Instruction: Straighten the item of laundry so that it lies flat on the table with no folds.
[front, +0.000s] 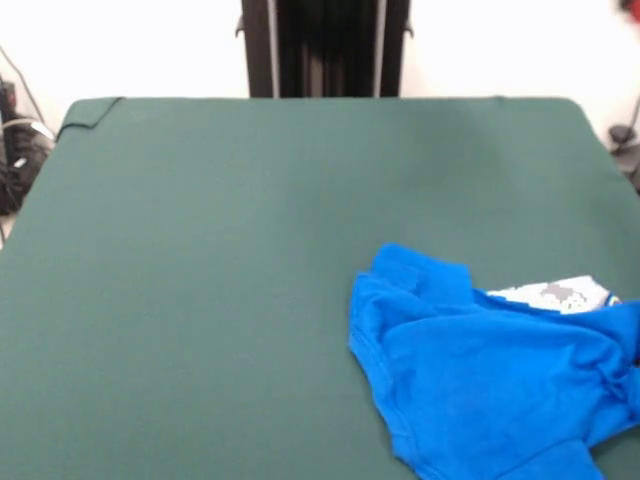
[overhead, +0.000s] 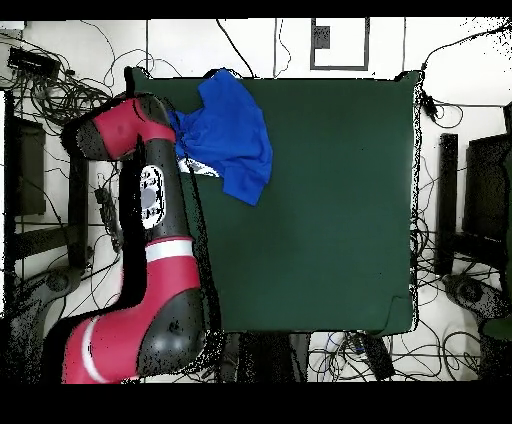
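Crumpled T-shirt (front: 495, 385) on table (front: 200, 260)

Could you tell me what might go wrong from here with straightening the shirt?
The crumpled bright blue T-shirt lies bunched at a corner of the dark green felt-covered table, so spreading it could push cloth over the edge. Its layers overlap, so one pull may drag the whole bundle. The gripper is hidden, so grasp quality cannot be checked.
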